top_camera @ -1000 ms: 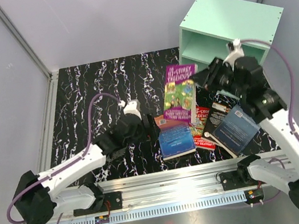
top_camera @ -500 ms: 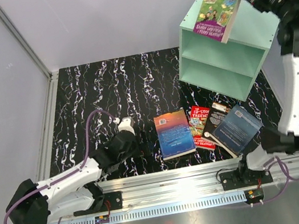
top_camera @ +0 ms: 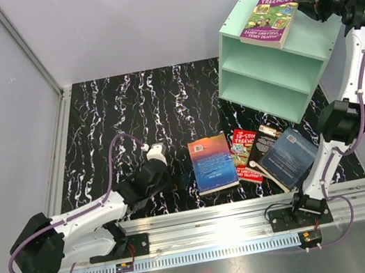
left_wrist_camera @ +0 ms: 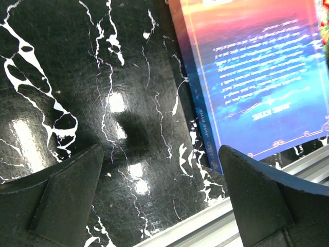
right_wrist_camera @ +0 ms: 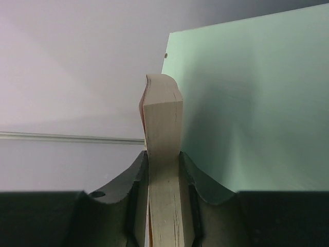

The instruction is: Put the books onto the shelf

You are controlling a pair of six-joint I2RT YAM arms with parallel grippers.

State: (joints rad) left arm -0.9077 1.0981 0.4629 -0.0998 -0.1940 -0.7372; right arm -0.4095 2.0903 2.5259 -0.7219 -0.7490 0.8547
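Purple-green book (top_camera: 270, 16), pinched in your right gripper (top_camera: 307, 7), hovers over the shelf (top_camera: 265, 83) at two o'clock; left gripper (left_wrist_camera: 162, 195) spread.

L gripper (left_wrist_camera: 160, 154) hangs low, fingers (left_wrist_camera: 67, 198) spread wide over black, white-veined tabletop (left_wrist_camera: 77, 62). Blue-orange sunset book (left_wrist_camera: 252, 77) lies flat at upper R, back cover up, corner near R finger. Silver rail (left_wrist_camera: 205, 231) along bottom edge.

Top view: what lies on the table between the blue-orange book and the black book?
The red book lies there, flat, right beside the blue-orange book; the black book overlaps its other side. The top view shows this.
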